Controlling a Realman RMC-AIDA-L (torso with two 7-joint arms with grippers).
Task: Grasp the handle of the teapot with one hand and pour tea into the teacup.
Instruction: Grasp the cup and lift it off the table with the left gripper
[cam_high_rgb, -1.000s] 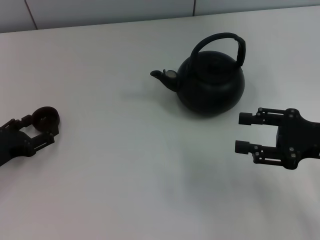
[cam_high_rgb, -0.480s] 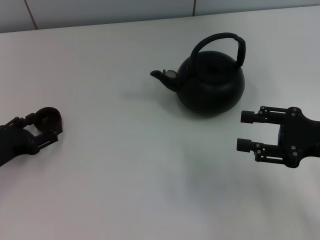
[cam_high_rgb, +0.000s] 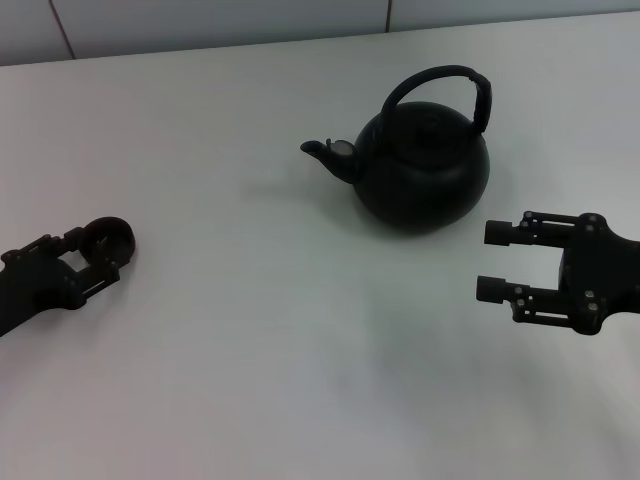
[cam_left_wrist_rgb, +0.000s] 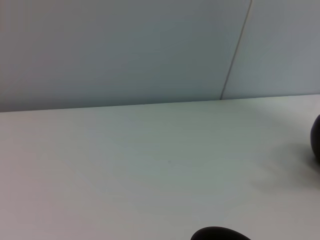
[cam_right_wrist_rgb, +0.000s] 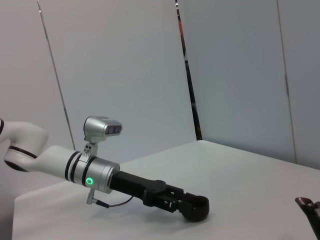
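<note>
teacup now nearer teapot in left hand; open table between

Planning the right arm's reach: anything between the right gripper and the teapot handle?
Nothing visible. The right gripper, open, sits beside the teapot with only bare table between; the handle arches clear above the pot.
</note>
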